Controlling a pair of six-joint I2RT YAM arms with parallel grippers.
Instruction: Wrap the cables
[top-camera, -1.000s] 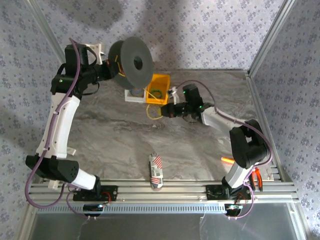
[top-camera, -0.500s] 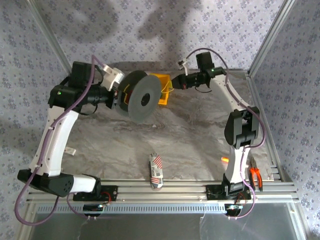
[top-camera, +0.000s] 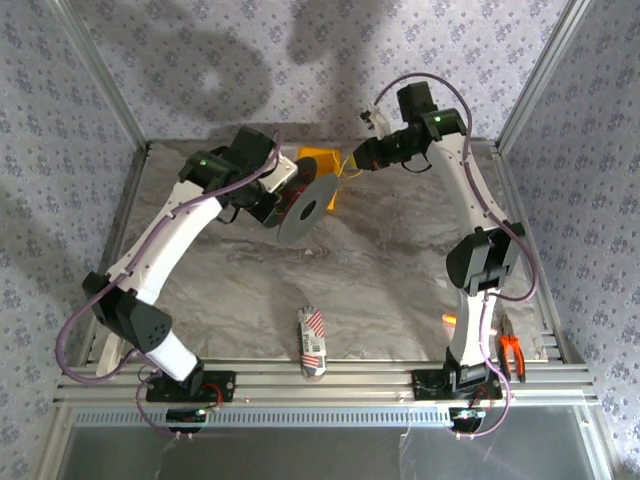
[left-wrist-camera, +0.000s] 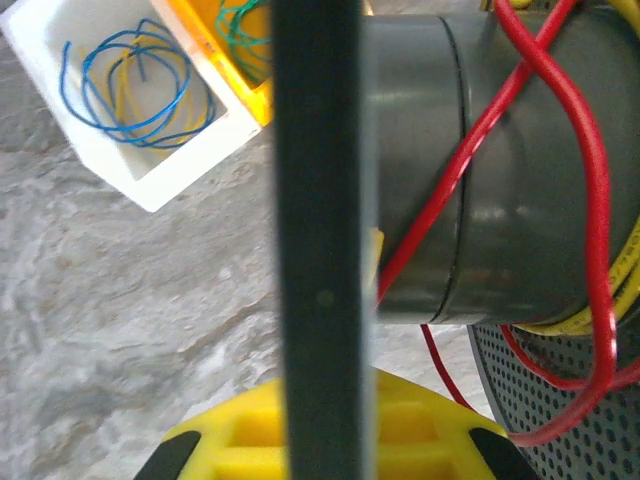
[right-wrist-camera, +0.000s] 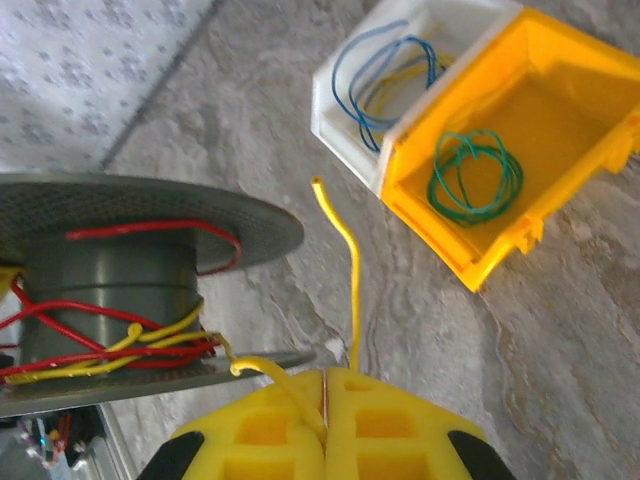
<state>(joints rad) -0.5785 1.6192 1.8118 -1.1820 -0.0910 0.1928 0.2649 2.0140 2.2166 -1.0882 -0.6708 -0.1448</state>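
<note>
Spool (top-camera: 305, 208), one, dark grey with perforated flanges, up in the air above the far middle of the table (top-camera: 400, 280). It is held by the left gripper (left-wrist-camera: 318, 440), yellow fingers clamped on one flange edge. Right gripper (right-wrist-camera: 325, 415) sits just beside it, fingers pressed together and pinching one yellow wire (right-wrist-camera: 352, 270). One end runs onto the spool core; the free end sticks out past the fingers. Red wire (right-wrist-camera: 150, 228) is wound on the core too. Two bins below, touching: one white bin (right-wrist-camera: 345, 140) with blue wire loops (right-wrist-camera: 345, 55) and yellow loops, one yellow bin (right-wrist-camera: 540, 110) with one green wire coil (right-wrist-camera: 475, 175). One striped packet (top-camera: 312, 340) lies near the front edge. One pair of red-handled pliers (top-camera: 512, 352) at front right.
</note>
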